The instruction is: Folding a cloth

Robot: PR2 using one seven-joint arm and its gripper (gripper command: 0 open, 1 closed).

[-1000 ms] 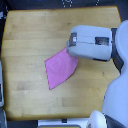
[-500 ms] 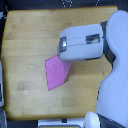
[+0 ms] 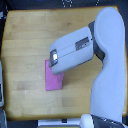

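A pink-magenta cloth is being folded over on the wooden table, a little left of centre in the exterior view. The big white-grey arm reaches in from the exterior view's right, and its gripper end sits over the cloth's upper edge, hiding that part. The fingers themselves are blurred and covered by the arm's housing, so whether they are open or shut cannot be made out. Only the lower, roughly rectangular part of the cloth shows.
The arm's white upper body fills the exterior view's right side. A dark strip runs along the left edge of the table. Light objects sit beyond the table's bottom edge.
The arm has swept leftward across the table, from the right side to over the cloth's top. The cloth now looks narrower and more upright than a second ago.
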